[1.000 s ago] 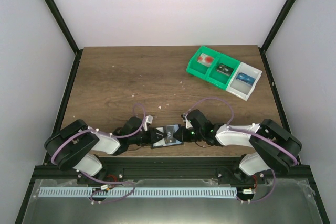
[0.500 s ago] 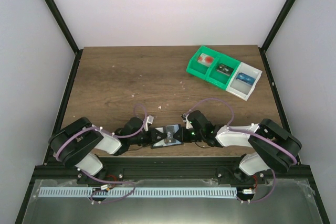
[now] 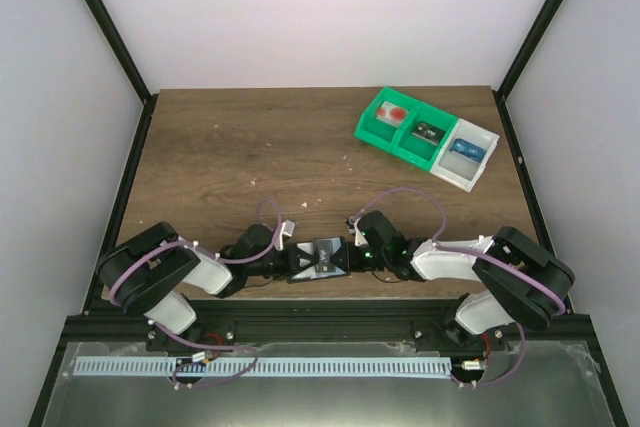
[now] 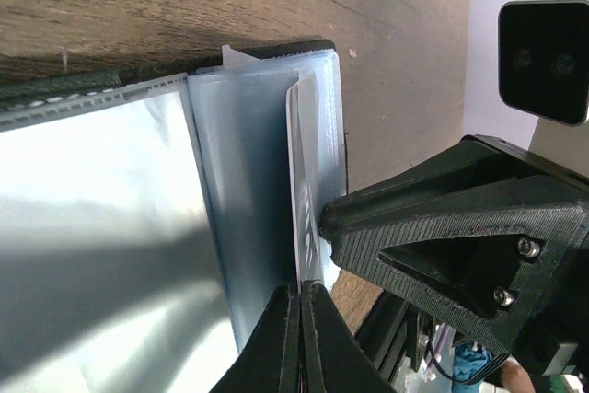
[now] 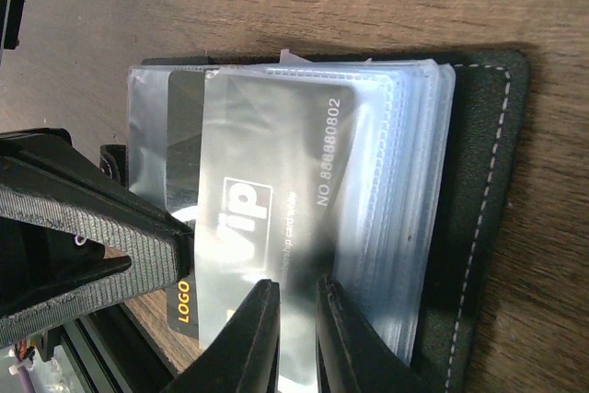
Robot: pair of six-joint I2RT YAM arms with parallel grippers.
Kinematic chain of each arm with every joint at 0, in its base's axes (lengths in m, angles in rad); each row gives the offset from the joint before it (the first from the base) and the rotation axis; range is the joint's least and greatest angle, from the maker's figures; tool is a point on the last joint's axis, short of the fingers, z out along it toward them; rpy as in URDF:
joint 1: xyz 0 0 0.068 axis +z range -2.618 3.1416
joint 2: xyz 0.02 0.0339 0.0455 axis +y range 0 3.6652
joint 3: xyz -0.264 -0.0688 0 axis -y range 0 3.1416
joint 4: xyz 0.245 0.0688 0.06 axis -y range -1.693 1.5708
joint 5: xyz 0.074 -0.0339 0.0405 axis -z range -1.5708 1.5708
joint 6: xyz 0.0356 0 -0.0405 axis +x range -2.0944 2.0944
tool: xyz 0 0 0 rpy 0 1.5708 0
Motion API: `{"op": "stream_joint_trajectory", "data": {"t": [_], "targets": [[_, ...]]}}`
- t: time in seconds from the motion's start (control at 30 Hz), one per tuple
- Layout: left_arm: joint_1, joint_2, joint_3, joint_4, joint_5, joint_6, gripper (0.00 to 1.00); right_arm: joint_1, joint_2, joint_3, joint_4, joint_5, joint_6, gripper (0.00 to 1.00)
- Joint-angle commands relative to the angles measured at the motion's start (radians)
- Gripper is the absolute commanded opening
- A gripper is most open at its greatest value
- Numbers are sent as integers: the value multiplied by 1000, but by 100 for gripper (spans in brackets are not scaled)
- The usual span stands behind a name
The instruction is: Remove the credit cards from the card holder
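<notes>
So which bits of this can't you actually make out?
Top view: the card holder is too small to count its cards.
Left wrist view: glare on the plastic sleeves hides whether the shut left gripper pinches a card or only a sleeve.
Right wrist view: the right gripper covers the lower edge of the vip card.

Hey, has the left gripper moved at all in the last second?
Yes. Against the table, the left gripper has slid slightly right, closer to the card holder, and its jaws have shut.
</notes>
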Motion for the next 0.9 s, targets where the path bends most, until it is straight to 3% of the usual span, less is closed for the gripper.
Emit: {"op": "stream_joint_trajectory", "data": {"t": [0.0,0.3,0.67,0.87], "targets": [[-3,-16,-24,23,-10,8,0,-3,-3,-18,-34,14,12,14],[-3,-97,-69,-27,-37,-30,0,-3,-3,-23,-40,20,6,14],[0,-404,-51,-426,-161,56,0,-3,-38,-9,-79,35,-34,15],[0,-598,-33,-530,-153,150,0,-3,-189,45,-163,4,-185,24]]}}
